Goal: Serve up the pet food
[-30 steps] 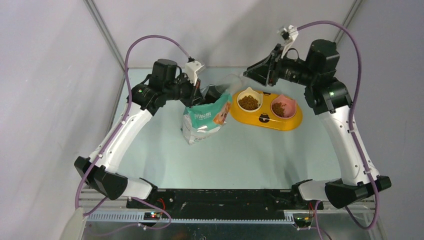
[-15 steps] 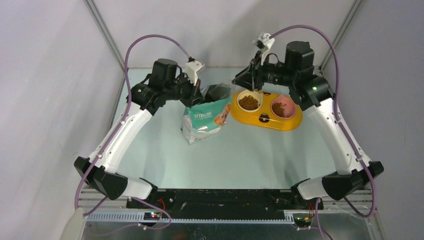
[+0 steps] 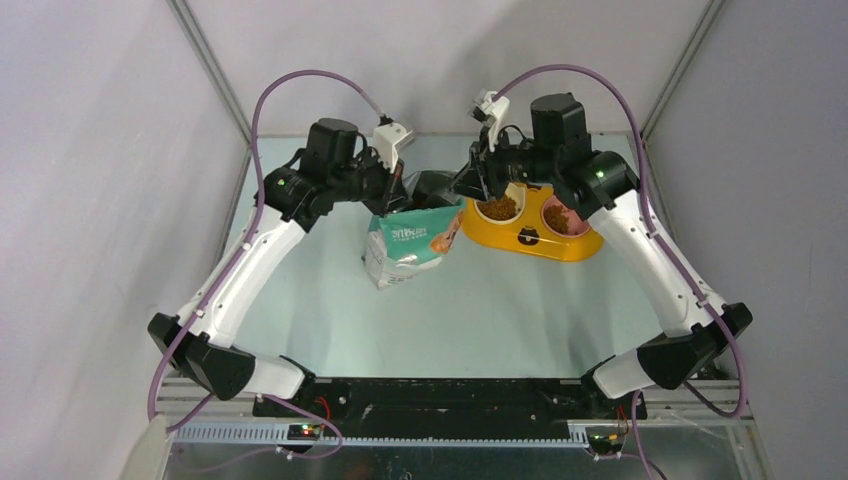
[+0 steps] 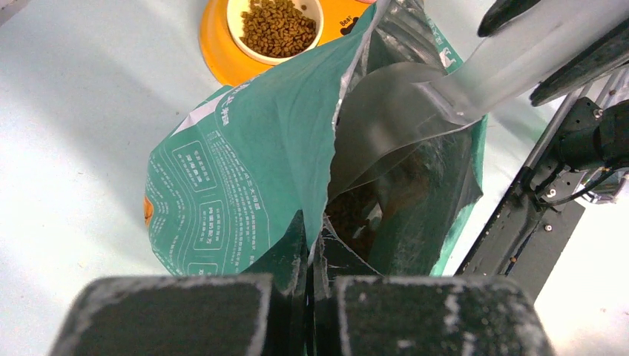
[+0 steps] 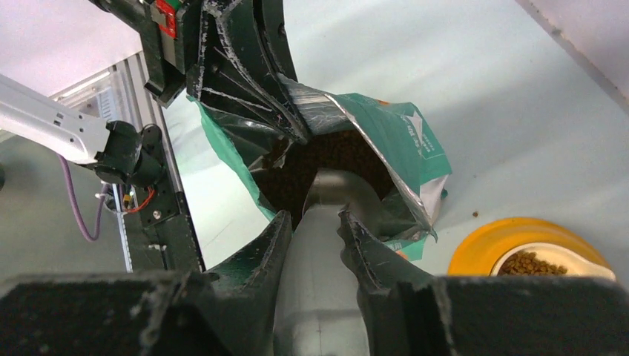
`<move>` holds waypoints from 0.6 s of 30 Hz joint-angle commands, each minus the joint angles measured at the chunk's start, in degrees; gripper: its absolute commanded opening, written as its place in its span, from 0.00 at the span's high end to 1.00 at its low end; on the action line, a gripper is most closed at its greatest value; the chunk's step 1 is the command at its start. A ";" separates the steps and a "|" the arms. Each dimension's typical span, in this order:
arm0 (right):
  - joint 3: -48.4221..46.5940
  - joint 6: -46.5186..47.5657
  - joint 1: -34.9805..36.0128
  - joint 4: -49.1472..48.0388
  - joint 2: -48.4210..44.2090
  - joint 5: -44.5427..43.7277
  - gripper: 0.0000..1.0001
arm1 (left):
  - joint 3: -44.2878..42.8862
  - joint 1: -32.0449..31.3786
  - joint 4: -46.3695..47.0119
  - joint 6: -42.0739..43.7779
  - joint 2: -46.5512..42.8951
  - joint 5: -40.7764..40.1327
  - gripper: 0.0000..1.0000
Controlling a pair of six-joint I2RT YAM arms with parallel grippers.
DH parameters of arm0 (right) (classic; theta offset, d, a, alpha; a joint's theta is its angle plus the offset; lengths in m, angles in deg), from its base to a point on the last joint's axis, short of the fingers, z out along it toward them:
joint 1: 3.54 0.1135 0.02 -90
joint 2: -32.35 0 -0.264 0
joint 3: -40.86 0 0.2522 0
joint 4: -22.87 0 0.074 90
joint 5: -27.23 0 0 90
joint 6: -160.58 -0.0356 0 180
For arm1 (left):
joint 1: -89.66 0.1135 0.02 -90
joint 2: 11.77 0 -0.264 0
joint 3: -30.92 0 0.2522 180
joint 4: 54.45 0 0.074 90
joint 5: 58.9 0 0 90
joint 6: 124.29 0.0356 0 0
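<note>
The teal-and-white bag [image 3: 405,245] stands open at the table's back middle. My left gripper [image 3: 392,200] is shut on the bag's rim [image 4: 315,222] and holds the mouth open. Brown pet food [image 5: 330,159] fills the bag's inside; it also shows in the left wrist view [image 4: 356,215]. My right gripper [image 3: 468,182] is shut on the clear scoop's handle [image 5: 317,245], and the scoop's bowl [image 4: 393,111] reaches down into the bag's mouth. The yellow feeder [image 3: 535,228] lies right of the bag, with kibble [image 3: 497,207] in its white bowl and some [image 3: 560,218] in its pink bowl.
Grey walls and a metal frame close in the back and sides. A single pellet [image 5: 475,214] lies on the table between bag and feeder. The two arms' wrists are close together above the bag.
My right arm has swung left from above the feeder to over the bag, and the scoop has gone down into the bag's mouth. My left gripper has kept its hold on the bag.
</note>
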 commanded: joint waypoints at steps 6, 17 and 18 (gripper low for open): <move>-4.60 -1.11 -0.06 8.75 3.08 0.63 1.00 | -1.07 -0.40 3.08 0.71 -0.69 0.50 1.00; -6.57 -9.11 -2.94 5.46 7.68 -0.35 1.00 | -0.87 -0.41 2.40 2.02 -2.33 -1.90 1.00; -6.44 -9.12 -3.12 5.26 7.10 -0.49 1.00 | -0.27 -0.41 2.35 2.34 -2.52 -2.40 1.00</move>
